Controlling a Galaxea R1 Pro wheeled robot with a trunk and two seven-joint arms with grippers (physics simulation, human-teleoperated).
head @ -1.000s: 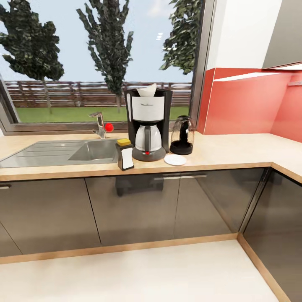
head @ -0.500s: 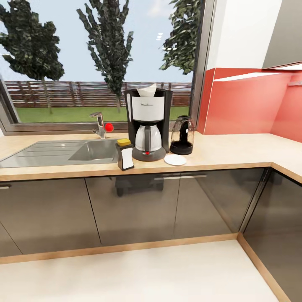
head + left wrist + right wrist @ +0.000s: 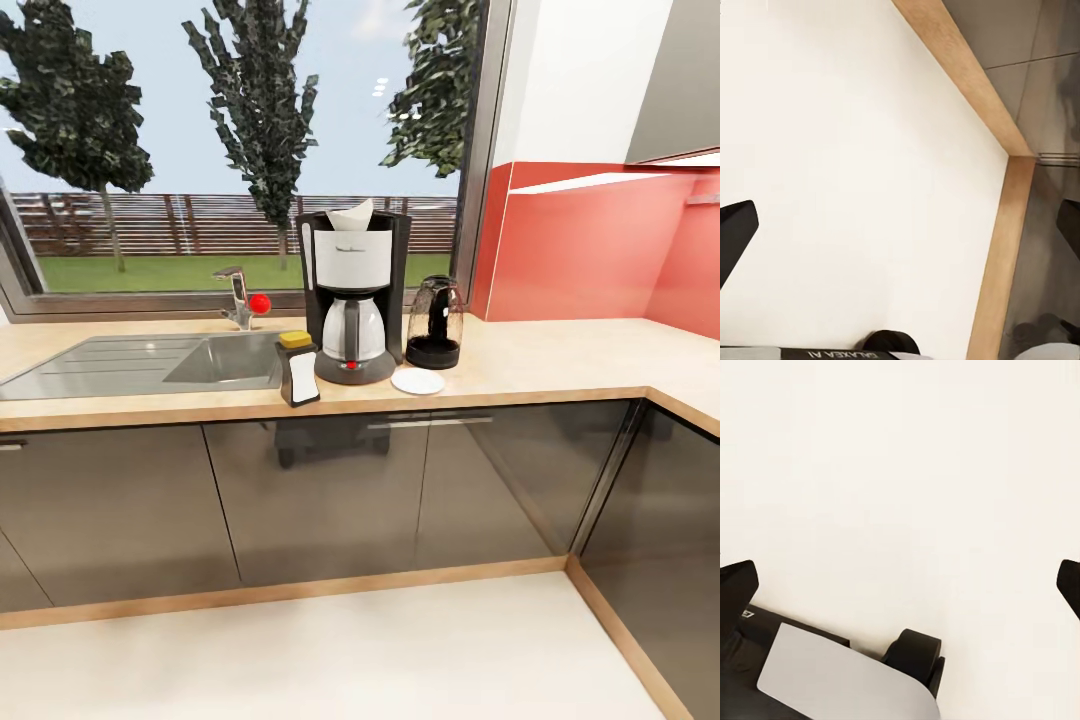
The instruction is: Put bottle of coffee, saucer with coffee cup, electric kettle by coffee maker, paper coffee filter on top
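On the kitchen countertop [image 3: 560,365] the coffee maker [image 3: 352,296] stands by the window, with the white paper coffee filter [image 3: 352,215] sticking out of its top. The bottle of coffee [image 3: 298,368] with its yellow lid stands just left of the machine's base. To the right sits the dark glass electric kettle [image 3: 435,322], and in front of it lies the white saucer [image 3: 418,381], bare. The coffee cup is out of view. My left gripper [image 3: 900,229] hangs open above pale floor by the cabinet plinth. Over bare floor my right gripper [image 3: 900,581] is open too, holding nothing.
A grey inset sink [image 3: 150,362] with a tap [image 3: 238,295] and a small red ball [image 3: 260,302] lies left of the coffee things. Glossy dark cabinet fronts [image 3: 300,490] run below and turn a corner at the right. Pale floor [image 3: 330,655] lies in front.
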